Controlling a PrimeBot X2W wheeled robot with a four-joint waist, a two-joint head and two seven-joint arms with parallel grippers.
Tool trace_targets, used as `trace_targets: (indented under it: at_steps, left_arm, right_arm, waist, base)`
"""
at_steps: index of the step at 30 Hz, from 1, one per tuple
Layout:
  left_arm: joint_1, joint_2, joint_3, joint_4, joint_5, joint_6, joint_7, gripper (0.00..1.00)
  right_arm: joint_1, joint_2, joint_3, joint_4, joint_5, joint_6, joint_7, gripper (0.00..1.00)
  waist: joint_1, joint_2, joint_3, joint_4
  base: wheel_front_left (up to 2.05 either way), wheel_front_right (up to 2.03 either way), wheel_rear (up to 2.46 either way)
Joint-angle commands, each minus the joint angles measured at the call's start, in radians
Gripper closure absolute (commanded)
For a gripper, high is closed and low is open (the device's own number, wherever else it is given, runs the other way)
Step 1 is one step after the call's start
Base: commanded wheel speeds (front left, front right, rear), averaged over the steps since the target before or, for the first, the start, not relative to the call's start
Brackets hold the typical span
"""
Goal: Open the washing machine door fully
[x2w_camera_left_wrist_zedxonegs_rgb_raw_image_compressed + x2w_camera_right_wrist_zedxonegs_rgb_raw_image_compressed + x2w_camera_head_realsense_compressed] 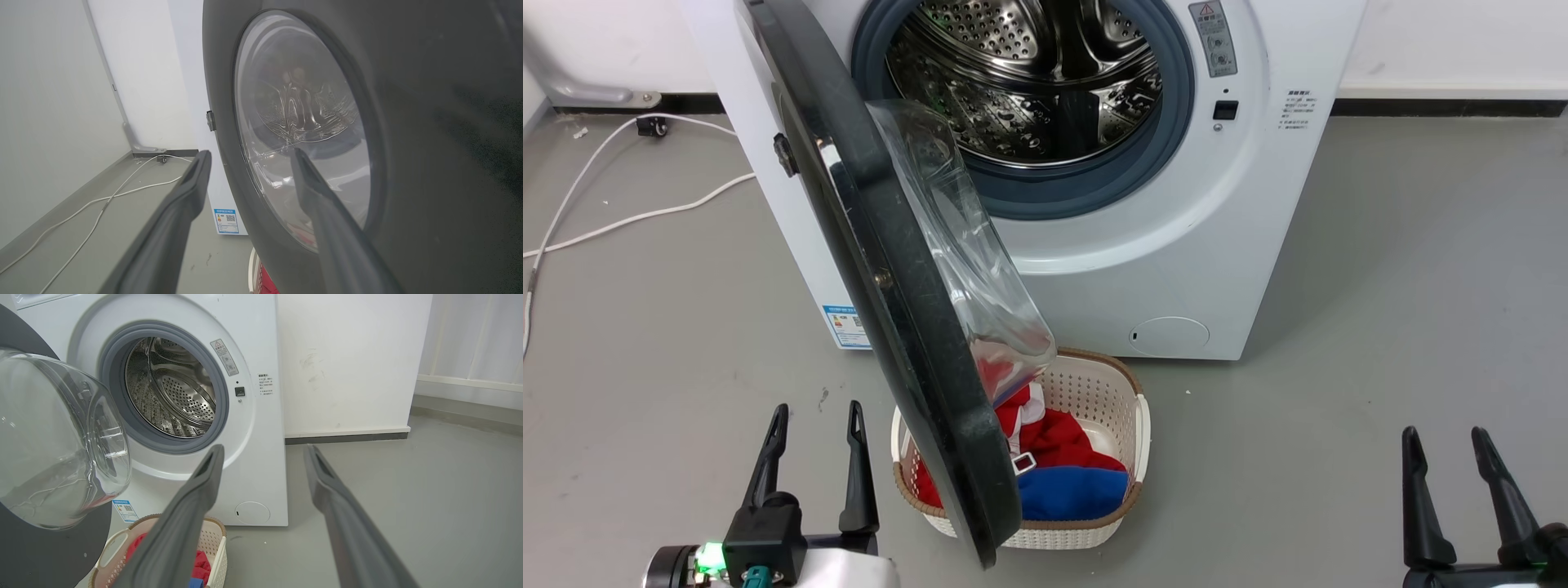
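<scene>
black door (886, 286) ajar, head view: basket (1140, 433)

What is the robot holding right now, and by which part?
Nothing: the left end effector and right end effector both stand open, neither gripping the washing machine door.

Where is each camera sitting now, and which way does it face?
Head view: on the head, looking down at the washing machine, door swung out over the basket; left pincer and right pincer at bottom corners.
Left wrist view: on the left arm, facing the door's outer side; own fingers.
Right wrist view: on the right arm, facing the drum; own fingers.
All three share the door.
</scene>
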Motion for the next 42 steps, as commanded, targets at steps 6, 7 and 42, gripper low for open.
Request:
trace_targets:
  at_steps: [6, 7, 42]
  left_arm:
    - [0.020, -0.001, 0.007, 0.016, -0.008, -0.014, -0.003, 0.00]
    - [0.020, -0.001, 0.008, 0.018, -0.009, -0.014, -0.003, 0.00]
    - [-0.247, 0.071, -0.042, -0.465, 0.087, -0.056, -0.003, 1.00]
  right_arm:
    - [0.024, 0.004, 0.014, 0.014, 0.009, 0.000, -0.002, 0.00]
    - [0.026, 0.003, 0.015, 0.016, 0.010, 0.000, -0.002, 0.00]
    - [0.016, 0.003, 0.029, 0.033, 0.002, 0.000, -0.002, 0.00]
  waist:
    - [0.0000, 0.0000, -0.013, -0.001]
    - [0.0000, 0.0000, -0.014, -0.001]
    - [0.0000, 0.0000, -0.051, -0.005]
  base:
    - [0.00, 0.00, 0.00]
    - [0.00, 0.00, 0.00]
    - [0.00, 0.00, 0.00]
